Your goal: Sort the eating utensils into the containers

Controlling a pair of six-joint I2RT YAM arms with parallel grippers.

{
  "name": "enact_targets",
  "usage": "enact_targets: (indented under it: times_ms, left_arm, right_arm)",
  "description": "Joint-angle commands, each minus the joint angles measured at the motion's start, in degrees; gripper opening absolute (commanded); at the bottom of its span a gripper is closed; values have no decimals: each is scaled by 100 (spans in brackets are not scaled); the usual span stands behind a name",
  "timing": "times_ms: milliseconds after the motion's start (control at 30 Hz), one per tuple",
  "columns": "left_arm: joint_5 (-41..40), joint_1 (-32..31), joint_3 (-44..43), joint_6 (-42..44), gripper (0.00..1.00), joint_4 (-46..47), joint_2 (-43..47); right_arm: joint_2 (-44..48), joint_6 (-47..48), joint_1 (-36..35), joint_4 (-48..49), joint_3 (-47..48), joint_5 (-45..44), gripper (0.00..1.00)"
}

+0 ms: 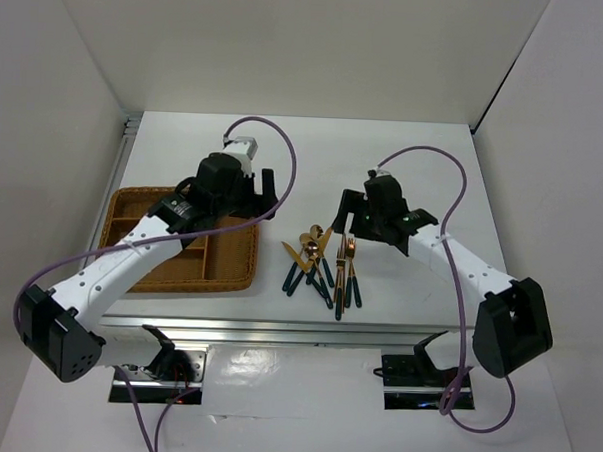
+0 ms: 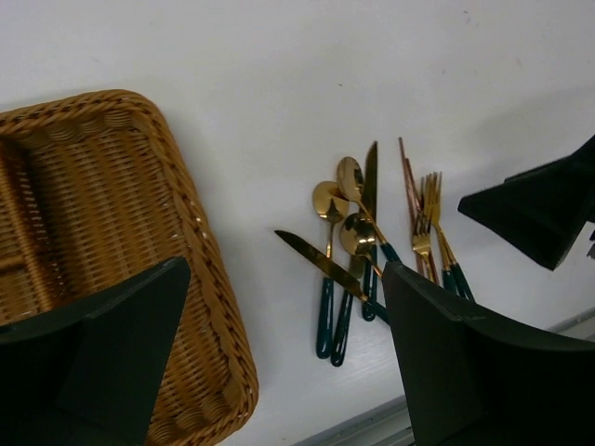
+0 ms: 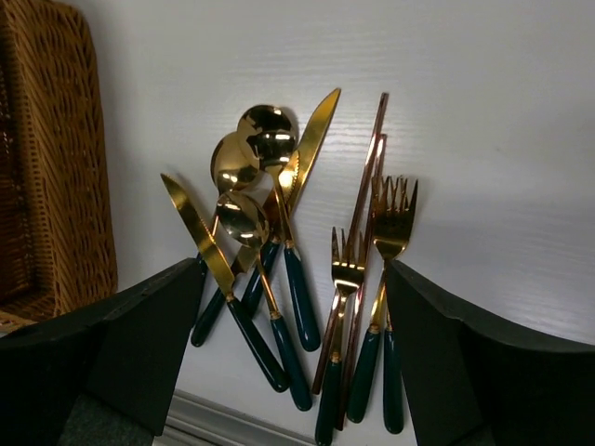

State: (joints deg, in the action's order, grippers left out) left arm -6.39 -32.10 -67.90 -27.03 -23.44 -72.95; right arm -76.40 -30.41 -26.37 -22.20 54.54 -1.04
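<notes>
The eating utensils (image 1: 325,265) lie in a loose pile on the white table, right of the wicker tray (image 1: 147,201). In the right wrist view I see gold spoons (image 3: 265,130), three knives (image 3: 200,232), forks (image 3: 390,223) and reddish chopsticks (image 3: 367,177). Their teal handles point toward the near edge. My right gripper (image 3: 293,362) is open and empty, above and just behind the pile (image 1: 340,216). My left gripper (image 2: 288,372) is open and empty, above the table between the tray's right rim (image 2: 200,279) and the pile (image 2: 358,242), behind both (image 1: 273,197).
The left arm crosses over the tray and hides part of its compartments. The table's near metal edge (image 1: 307,329) runs just below the handles. The right gripper's finger (image 2: 539,209) shows in the left wrist view. White walls enclose the table.
</notes>
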Motion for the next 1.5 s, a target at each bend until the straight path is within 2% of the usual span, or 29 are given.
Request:
enact_targets:
  times_ms: [0, 67, 133, 300, 533, 833, 1100, 1467]
  left_arm:
    - [-720, 54, 39, -109, 100, -37, 359]
    - [-994, 212, 118, -214, 100, -151, 422]
    - [-935, 387, 180, -382, 100, -222, 562]
    - [-31, 1116, 452, -602, 100, -284, 562]
    - [717, 1618, 690, -602, 100, -100, 562]
    - [894, 1672, 743, -444, 100, 6, 457]
    - [1000, 1672, 795, -286, 100, 6, 395]
    - [1105, 1724, 848, -233, 100, 6, 448]
  right_arm:
    - [-304, -44, -201, 233, -23, 324, 86]
    - [-436, -44, -271, 233, 117, 384, 83]
    - [-630, -104, -342, 286, 118, 438, 79]
    - [-946, -105, -553, 435, 118, 578, 67]
    - [-1000, -105, -615, 164, 48, 43, 65]
    - [-1000, -369, -615, -531, -5, -915, 65]
    - [-868, 44, -501, 285, -303, -248, 65]
    - [-1438, 203, -501, 409, -199, -441, 57]
